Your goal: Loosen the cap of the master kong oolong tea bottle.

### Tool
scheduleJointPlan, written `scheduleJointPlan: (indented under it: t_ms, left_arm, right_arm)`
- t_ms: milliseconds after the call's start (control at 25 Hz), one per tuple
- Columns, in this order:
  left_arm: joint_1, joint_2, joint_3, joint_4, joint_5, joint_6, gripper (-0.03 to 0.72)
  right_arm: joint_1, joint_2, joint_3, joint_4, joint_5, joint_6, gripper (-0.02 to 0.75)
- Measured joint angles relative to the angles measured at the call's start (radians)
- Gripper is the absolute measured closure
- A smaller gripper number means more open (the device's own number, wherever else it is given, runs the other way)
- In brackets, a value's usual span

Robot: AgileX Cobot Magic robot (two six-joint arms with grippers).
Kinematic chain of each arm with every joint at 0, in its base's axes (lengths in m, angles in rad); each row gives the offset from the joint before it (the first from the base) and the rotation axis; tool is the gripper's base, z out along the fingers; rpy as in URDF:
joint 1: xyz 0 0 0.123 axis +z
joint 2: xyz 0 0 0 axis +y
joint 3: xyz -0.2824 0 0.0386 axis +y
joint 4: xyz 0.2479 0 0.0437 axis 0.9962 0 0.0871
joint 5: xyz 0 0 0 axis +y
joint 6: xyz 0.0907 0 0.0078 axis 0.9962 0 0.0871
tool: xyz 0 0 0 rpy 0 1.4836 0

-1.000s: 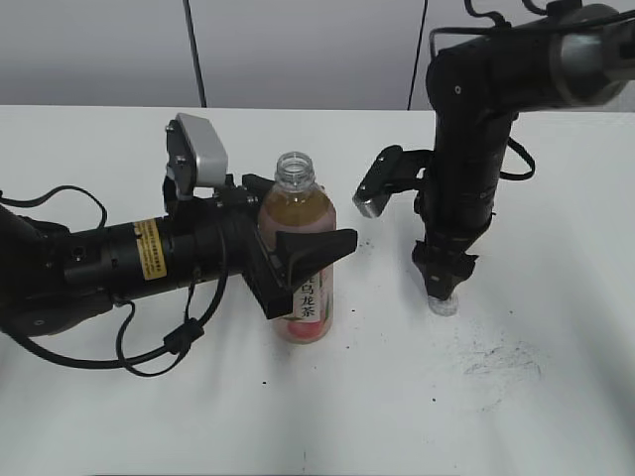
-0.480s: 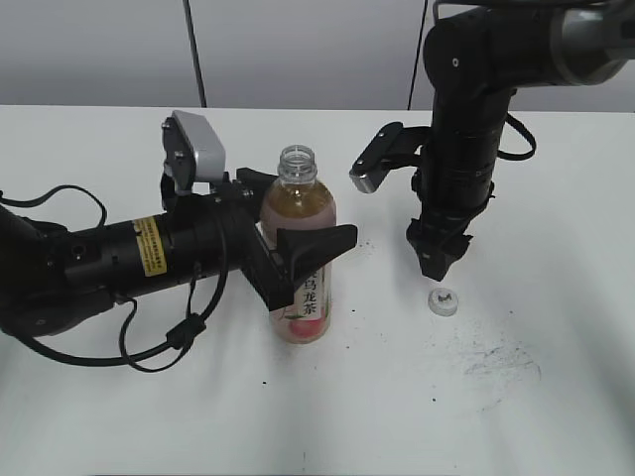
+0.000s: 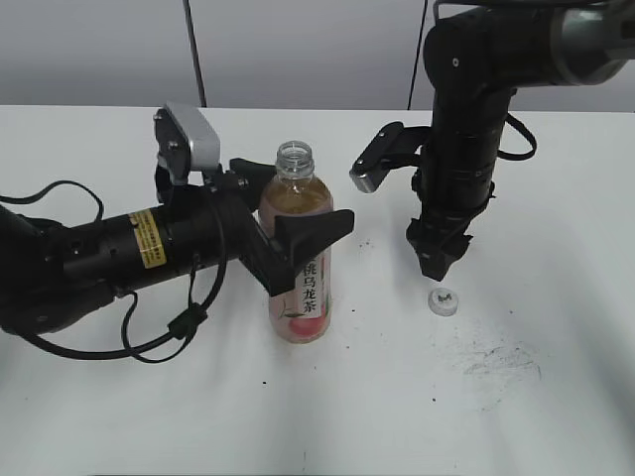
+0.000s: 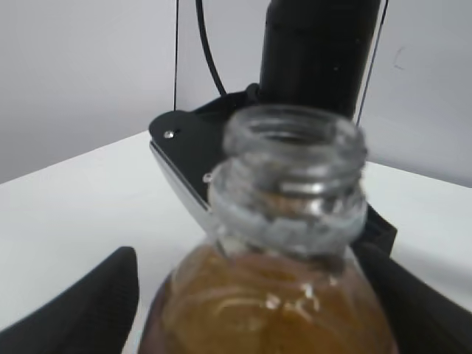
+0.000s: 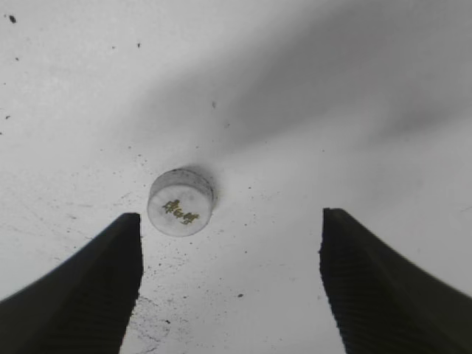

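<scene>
We see the master kong oolong tea bottle [image 3: 301,260] standing upright on the white table [image 3: 516,397], long axis vertical, its open threaded mouth [image 4: 293,140] pointing up. The left gripper [image 3: 288,213] brackets the bottle's shoulder, fingers spread to either side; we cannot tell whether they touch it. The cap [image 3: 443,299] lies flat on the table, printed top up, well apart from the bottle on the right. The right gripper [image 3: 437,266] hangs directly above the cap, fingers [image 5: 88,295] spread wide, holding nothing
</scene>
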Motion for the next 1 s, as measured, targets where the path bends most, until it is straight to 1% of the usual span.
scheduleJointPlan:
  t_ms: [320,1000]
  left_arm:
    - [0.0,-0.075,0.0,-0.013,-0.001,0.001,0.165]
    - [0.0,-0.121,0.0,-0.037,0.0,0.002,0.165]
  right_arm:
    - [0.0,0.0,0.0,0.0,0.001,0.001,0.178]
    - [0.0,0.0,0.0,0.0,0.001,0.003,0.179]
